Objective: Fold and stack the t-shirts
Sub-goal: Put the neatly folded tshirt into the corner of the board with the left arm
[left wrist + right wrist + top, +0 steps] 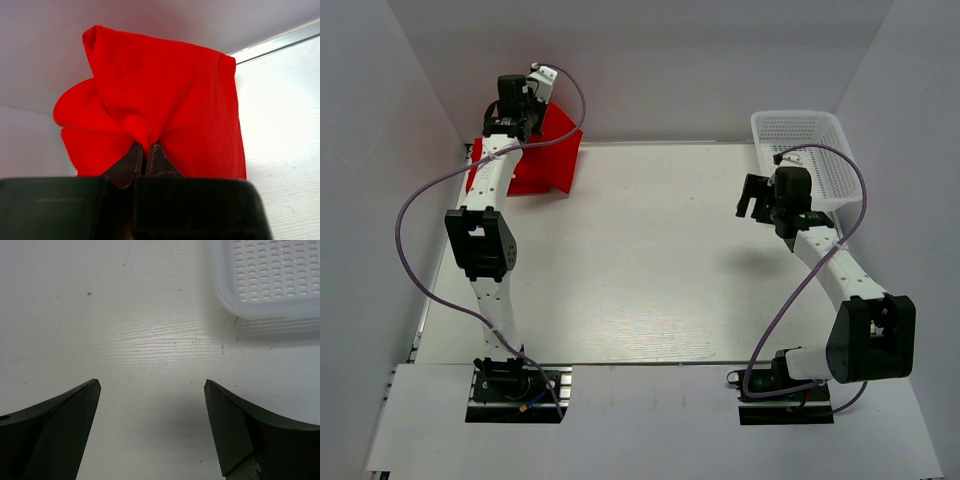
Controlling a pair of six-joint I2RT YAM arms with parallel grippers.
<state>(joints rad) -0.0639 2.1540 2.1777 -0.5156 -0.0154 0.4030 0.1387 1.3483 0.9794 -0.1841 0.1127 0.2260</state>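
A bright red t-shirt point(548, 150) hangs bunched at the table's far left corner. My left gripper point(532, 100) is shut on the t-shirt's upper edge; in the left wrist view the fingers point(159, 159) pinch a fold of the t-shirt point(165, 90), which drapes away from them. My right gripper point(754, 196) is open and empty above the table's right side; in the right wrist view it point(152, 385) has bare table between its fingers.
A white plastic mesh basket point(804, 150) stands at the far right corner, beside my right gripper; its corner shows in the right wrist view point(265, 280). White walls close the back and sides. The white table point(640, 260) spans the middle.
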